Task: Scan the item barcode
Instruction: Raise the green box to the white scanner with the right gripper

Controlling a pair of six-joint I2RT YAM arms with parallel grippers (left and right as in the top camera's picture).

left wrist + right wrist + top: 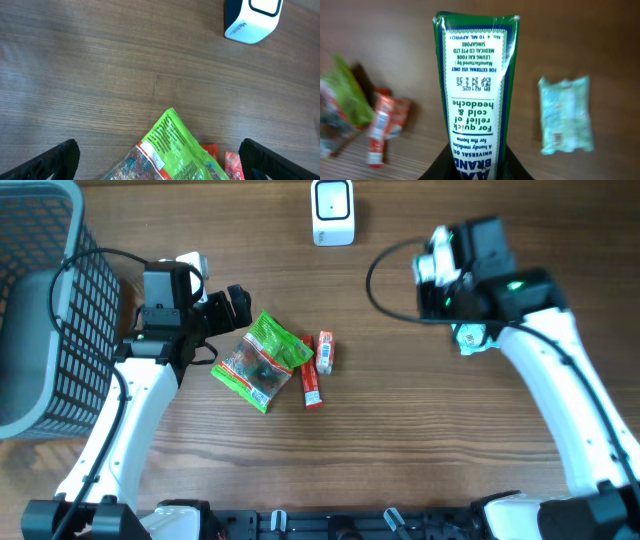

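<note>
Fingers [440,169] of right gripper [476,169] pinch medicated oil box [475,85] base; left gripper [160,160] spread wide over green snack packet [172,145].

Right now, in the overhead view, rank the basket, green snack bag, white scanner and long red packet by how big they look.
1. basket, largest, though cropped by the frame
2. green snack bag
3. white scanner
4. long red packet, the narrowest

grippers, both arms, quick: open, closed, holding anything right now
left gripper: jaws open, holding nothing
right gripper: jaws closed on the green medicine box
</note>
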